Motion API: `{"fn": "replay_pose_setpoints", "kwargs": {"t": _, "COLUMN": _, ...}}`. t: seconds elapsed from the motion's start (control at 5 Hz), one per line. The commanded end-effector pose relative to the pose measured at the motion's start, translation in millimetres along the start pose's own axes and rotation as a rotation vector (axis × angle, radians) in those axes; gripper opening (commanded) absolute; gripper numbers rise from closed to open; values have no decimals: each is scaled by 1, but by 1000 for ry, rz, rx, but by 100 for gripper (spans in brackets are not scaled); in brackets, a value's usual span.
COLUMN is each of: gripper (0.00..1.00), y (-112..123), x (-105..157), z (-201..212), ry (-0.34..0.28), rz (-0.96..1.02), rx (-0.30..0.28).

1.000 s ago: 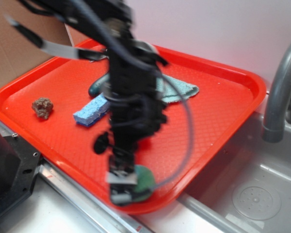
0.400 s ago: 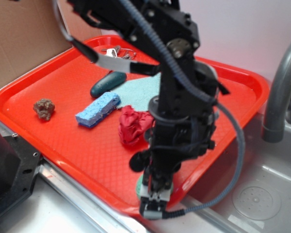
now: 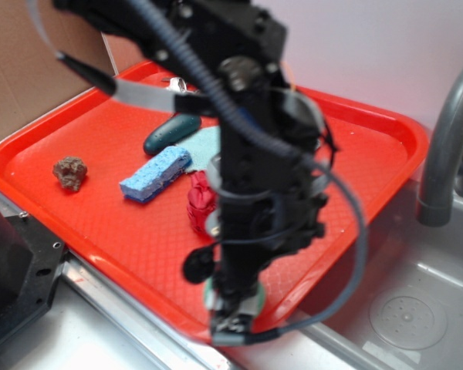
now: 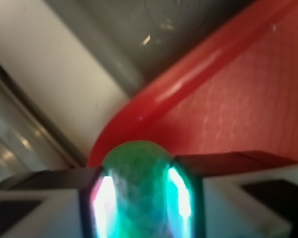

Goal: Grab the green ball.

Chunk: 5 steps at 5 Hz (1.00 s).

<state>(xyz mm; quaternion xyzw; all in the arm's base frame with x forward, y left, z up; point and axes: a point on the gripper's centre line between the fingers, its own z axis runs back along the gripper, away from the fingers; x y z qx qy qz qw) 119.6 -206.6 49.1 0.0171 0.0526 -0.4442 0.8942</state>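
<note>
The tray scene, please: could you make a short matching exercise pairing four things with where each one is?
Things:
1. green ball
2. blue sponge
3. brown lump
4. red cloth wad

Places:
A. alone towards the tray's left side
B. between the gripper fingers, at the tray's near rim
C. just right of the blue sponge
D. beside the dark teal handle

Pairs: 1-B, 2-D, 3-A, 4-C

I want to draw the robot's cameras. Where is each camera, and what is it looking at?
Exterior: sits off the robot, above the red tray's near corner, looking down at the tray and sink; shows the black arm and gripper.
Wrist: sits on the arm just behind the gripper, looking out past its fingers at the tray's rim; only the fingers show.
Both show: the green ball between the fingers, barely peeking out in the exterior view.
</note>
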Motion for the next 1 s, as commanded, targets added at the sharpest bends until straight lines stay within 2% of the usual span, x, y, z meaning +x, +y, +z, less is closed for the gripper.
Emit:
{"fn": "replay_pose_setpoints", "kwargs": {"t": 0.0, "gripper": 0, "y": 13, "x": -73, "z": 77, "ry": -105, "rz": 277, "rx": 16}}
{"fn": "replay_pose_setpoints", "kwargs": {"t": 0.2, "gripper": 0, "y": 45, "x": -111, "z": 121, "ry": -151, "rz": 526, "rx": -13}}
{"fn": "replay_pose_setpoints", "kwargs": {"t": 0.4, "gripper": 0, "y": 87, "x": -143, "z": 153, "ry": -121, "rz": 607, "rx": -16}}
{"fn": "replay_pose_setpoints", "kwargs": {"t": 0.6, "gripper": 0, "y": 112, "x": -157, "z": 156, "ry": -74, "rz": 676, "rx": 0}}
{"fn": "replay_pose_setpoints", "kwargs": {"t": 0.8, "gripper": 0, "y": 114, "x": -158, "z": 152, "ry": -62, "rz": 699, "rx": -7}}
